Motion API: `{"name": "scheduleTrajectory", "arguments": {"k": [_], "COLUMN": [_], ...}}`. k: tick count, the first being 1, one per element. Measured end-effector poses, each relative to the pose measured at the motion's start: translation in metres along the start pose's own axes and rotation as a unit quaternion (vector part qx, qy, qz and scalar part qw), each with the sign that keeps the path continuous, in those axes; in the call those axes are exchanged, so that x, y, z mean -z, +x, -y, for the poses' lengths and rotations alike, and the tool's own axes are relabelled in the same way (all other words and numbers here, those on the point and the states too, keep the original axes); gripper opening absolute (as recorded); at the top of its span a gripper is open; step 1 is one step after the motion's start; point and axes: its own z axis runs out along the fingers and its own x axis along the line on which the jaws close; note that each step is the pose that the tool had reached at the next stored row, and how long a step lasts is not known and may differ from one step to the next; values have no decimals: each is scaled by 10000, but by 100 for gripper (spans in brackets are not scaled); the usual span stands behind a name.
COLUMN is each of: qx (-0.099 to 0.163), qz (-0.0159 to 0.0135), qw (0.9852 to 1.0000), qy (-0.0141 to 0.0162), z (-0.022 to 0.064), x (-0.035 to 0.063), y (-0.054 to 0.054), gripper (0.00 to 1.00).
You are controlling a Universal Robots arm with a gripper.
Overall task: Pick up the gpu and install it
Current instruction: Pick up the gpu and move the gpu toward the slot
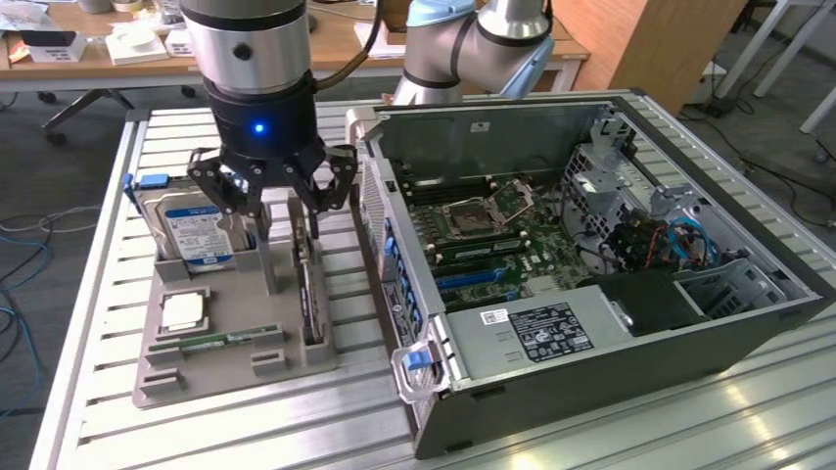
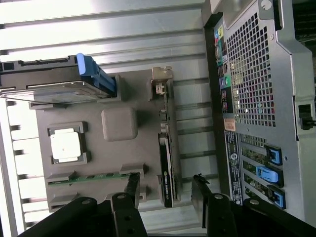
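Slatted desk, grey tray: claw is held wide open, fingers set either side of the upright gpu.

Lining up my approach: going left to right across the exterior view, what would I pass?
hard drive → gpu, standing on edge in the tray → open computer case

Silver tubular arm with pale blue joint caps, black cable, black wrist collar lit by a blue light, black bolted linkage gripper.
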Motion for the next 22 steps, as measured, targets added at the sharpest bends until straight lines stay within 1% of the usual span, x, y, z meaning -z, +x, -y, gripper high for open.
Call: {"name": "scheduleTrajectory", "arguments": {"k": [1, 2, 8, 15, 22], "qx": [0, 0, 0, -1, 0], "qz": [0, 0, 0, 1, 0], "qw": [10000, 10000, 10000, 10000, 10000], "qy": [0, 0, 0, -1, 0], "z": [1, 5, 8, 8, 2], "x": [-37, -129, -220, -230, -230], "y": [1, 3, 5, 4, -43], "gripper": [55, 55, 55, 55, 55]}}
